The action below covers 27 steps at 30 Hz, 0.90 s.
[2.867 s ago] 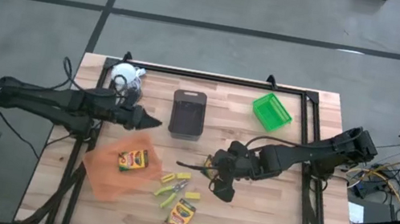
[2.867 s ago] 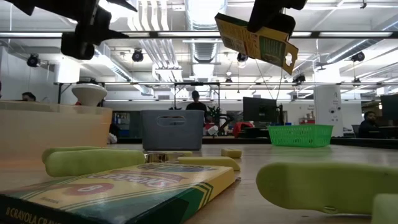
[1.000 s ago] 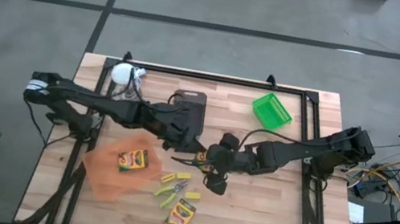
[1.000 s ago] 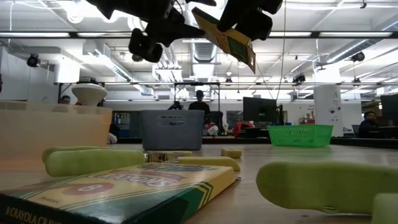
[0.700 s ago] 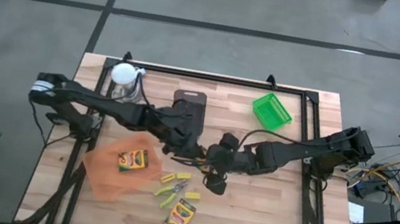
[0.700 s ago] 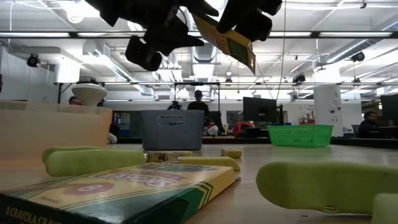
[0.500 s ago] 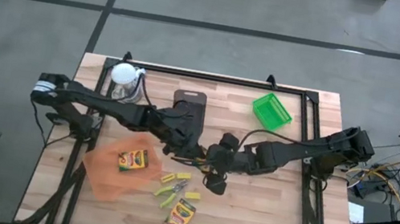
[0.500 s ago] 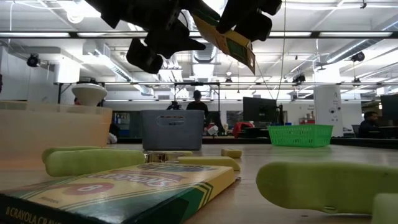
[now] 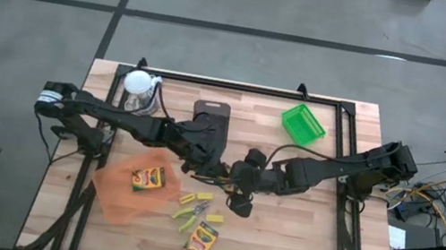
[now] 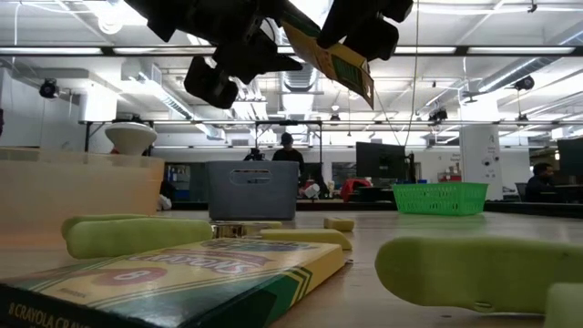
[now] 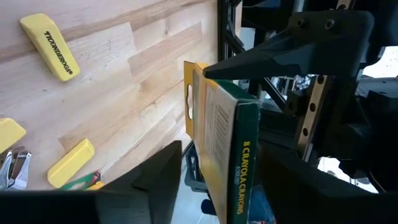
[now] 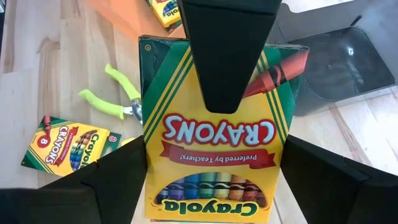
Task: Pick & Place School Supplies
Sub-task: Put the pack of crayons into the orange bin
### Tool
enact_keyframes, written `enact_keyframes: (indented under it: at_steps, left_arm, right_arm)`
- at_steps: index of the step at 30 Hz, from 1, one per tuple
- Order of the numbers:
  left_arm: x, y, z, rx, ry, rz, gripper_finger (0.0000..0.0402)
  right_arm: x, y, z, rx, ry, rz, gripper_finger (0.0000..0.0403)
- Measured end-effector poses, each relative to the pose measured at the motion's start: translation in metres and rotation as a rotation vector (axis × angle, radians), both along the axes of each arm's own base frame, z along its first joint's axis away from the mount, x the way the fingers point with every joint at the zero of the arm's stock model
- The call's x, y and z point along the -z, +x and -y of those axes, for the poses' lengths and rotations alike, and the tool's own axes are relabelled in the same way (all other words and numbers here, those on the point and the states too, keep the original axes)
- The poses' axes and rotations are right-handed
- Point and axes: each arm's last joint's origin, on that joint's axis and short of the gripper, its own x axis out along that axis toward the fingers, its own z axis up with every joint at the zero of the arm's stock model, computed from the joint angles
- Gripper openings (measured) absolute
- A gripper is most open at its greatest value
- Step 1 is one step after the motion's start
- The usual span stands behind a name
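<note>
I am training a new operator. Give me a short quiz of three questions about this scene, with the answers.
1. True or false: the right tool holds the yellow-and-green cardboard crayon box flat on the wooden table.
2. How many crayon boxes lie on the flat orange tray? A none, B one, C three.
3. Which colour has the plastic mesh basket?
Key: 1 false, the box is in the air; 2 B; 3 green.
</note>
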Motion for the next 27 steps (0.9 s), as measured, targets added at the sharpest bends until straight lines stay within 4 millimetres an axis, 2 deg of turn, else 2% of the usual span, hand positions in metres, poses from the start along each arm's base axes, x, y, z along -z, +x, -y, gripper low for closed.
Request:
enact_keyframes:
  at_steps: [12,27]
  left_arm:
    - [-0.0002,0.0000,-0.0003,-0.006,0.004,0.003,0.0093]
    - [0.0005,-0.0003,-0.0002,-0.006,0.005,-0.004,0.0043]
  right_arm:
    - [0.0000,0.0000,0.0002,0.000,0.001,-0.001,0.0334]
    - [0.0000,-0.0002,0.0000,-0.001,0.001,-0.002,0.0337]
